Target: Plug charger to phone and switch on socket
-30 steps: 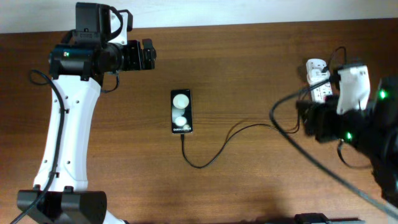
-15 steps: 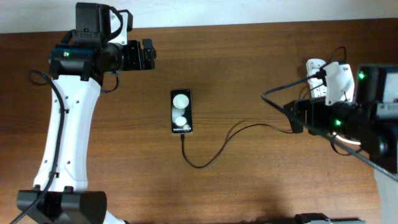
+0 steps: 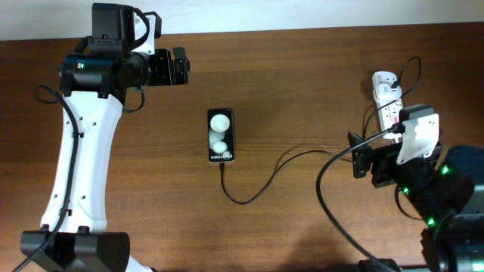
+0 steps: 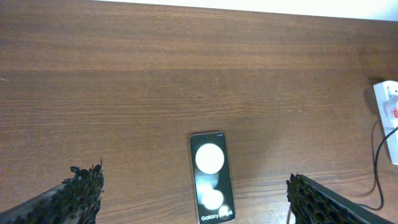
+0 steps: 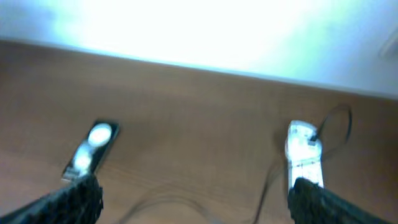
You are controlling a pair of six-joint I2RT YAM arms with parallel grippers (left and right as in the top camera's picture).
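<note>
The black phone (image 3: pixel 221 136) lies flat mid-table with two white spots on its face; it also shows in the left wrist view (image 4: pixel 211 177) and blurred in the right wrist view (image 5: pixel 92 149). The thin black charger cable (image 3: pixel 261 185) loops from the phone's near end, where its tip touches the phone, right toward the white socket strip (image 3: pixel 386 94), which also shows in both wrist views (image 5: pixel 303 152) (image 4: pixel 388 106). My left gripper (image 3: pixel 180 66) (image 4: pixel 194 180) is open and empty, hovering beyond the phone. My right gripper (image 3: pixel 354 155) (image 5: pixel 194 186) is open and empty, just in front of the socket.
The right arm's thick black cables (image 3: pixel 333 204) hang over the table at the front right. The left arm's white body (image 3: pixel 83 151) stands over the left side. The table's far edge meets a white wall (image 3: pixel 302 11).
My right gripper has turned a little, almost in place, and the socket strip now shows more fully. The left arm, phone and charger cable have not moved.
</note>
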